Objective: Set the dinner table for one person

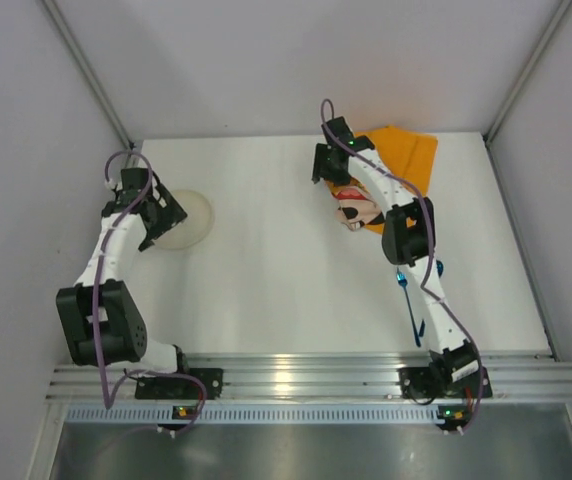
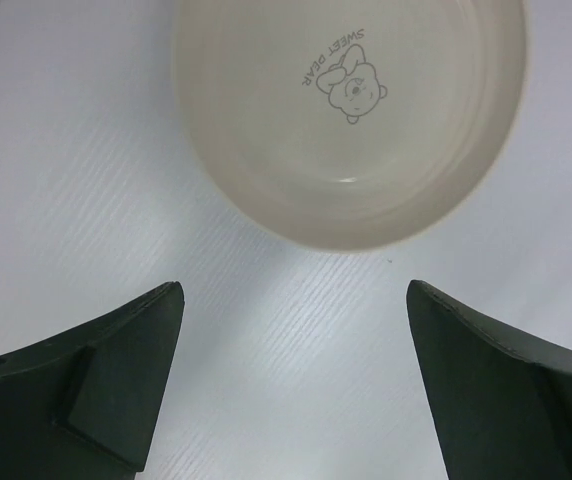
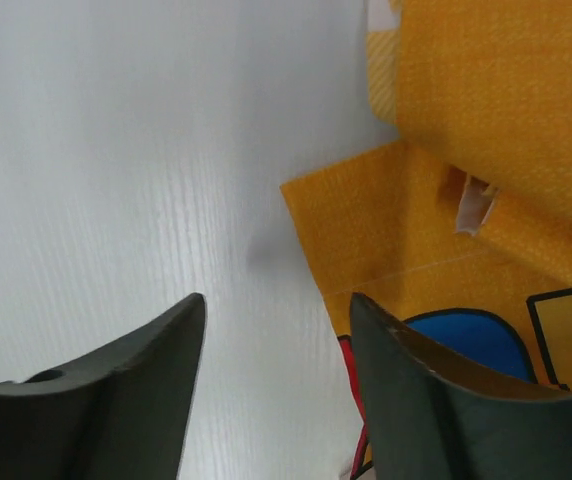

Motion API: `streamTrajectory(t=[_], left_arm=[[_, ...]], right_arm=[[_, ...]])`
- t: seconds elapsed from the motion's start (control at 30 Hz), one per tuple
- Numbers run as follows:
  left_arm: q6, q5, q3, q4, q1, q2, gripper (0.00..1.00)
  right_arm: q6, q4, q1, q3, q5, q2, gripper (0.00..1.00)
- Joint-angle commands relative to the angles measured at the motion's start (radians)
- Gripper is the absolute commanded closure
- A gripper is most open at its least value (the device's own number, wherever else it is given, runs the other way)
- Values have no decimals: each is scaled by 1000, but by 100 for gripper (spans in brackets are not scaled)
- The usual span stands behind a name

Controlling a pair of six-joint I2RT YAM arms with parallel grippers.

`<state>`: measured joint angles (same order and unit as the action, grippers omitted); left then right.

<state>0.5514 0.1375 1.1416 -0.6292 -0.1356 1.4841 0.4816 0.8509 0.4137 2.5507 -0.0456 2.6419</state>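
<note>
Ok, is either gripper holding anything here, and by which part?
Nothing is held. The left gripper hangs open just short of the cream plate; the right gripper has its fingers apart astride the edge of the folded orange placemat, not pinching it.

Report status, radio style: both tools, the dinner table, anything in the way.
Left tool open, empty, just short of the cream dish. Right tool open over the edge of the folded orange placemat. Dinner table not yet set. No obstruction seen.

Cream bowl (image 1: pixel 192 214) — folded orange placemat (image 1: pixel 412 154)
</note>
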Motion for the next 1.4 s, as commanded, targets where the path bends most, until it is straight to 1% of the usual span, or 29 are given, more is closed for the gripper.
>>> streamTrajectory(t=[0.0,0.03,0.07,0.23,0.3,0.37,0.4,0.43,0.47,0.5,0.53,0.57,0.6,0.63,0.73,0.8,0.93,1.03,1.17,1.2,1.23,1.27,1.3,1.33,1.37], left_arm=[[-16,4,-28,-43,-2,-83,1],[-18,14,-29,-47,-1,-108,2],[-21,22,-36,-56,-1,-117,1],[-21,22,-39,-75,-1,-154,1],[-19,14,-45,-73,-1,-174,1],[-18,8,-49,-81,-1,-186,1],[-15,1,-49,-87,-1,-203,1],[-16,-4,-51,-87,-2,-215,1],[-16,-3,-63,-89,-1,-228,1],[-15,-9,-69,-89,-2,-258,1],[-16,-12,-80,-80,-2,-272,1],[-16,-15,-101,-72,-2,-287,1],[-15,-18,-111,-69,-2,-298,1],[-13,-27,-123,-63,-1,-312,1],[-8,-35,-123,-64,-1,-317,1],[-8,-30,-121,-72,-1,-317,1],[-10,-29,-128,-86,-1,-332,1],[-15,-26,-143,-92,1,-349,1],[-21,-22,-158,-102,1,-369,1],[-22,-21,-158,-107,-1,-372,1],[-22,-21,-158,-115,-1,-375,1],[-25,-19,-157,-118,-2,-378,1],[-28,-16,-157,-121,-2,-383,1],[-30,-13,-157,-127,-2,-384,1],[-31,-15,-158,-130,-1,-389,1]], right_arm=[[-27,129,39,52,-45,49,45],[-38,141,45,55,-51,53,53],[-46,155,50,62,-54,58,55],[-51,263,59,71,-11,95,62],[-57,280,59,69,-5,95,62],[-55,281,56,68,3,86,72],[-52,252,45,57,22,45,76],[-54,217,40,30,29,6,78],[-60,170,34,-83,35,-44,77],[-58,69,25,-148,29,-154,67],[-55,27,20,-205,14,-207,32],[-55,-1,16,-268,-3,-248,19],[-67,-15,11,-273,-52,-302,7],[-81,-18,11,-253,-74,-315,1],[-133,33,8,-193,-132,-315,0],[-158,81,10,-182,-161,-297,0],[-184,100,7,-259,-226,-293,0],[-195,119,-6,-259,-227,-243,0],[-190,151,-15,-236,-192,-171,1],[-189,152,-15,-237,-192,-159,4],[-189,152,-15,-245,-192,-157,15],[-190,151,-15,-248,-189,-155,23],[-193,149,-15,-250,-186,-154,36],[-196,149,-18,-251,-186,-152,63],[-198,148,-16,-253,-185,-152,69]])
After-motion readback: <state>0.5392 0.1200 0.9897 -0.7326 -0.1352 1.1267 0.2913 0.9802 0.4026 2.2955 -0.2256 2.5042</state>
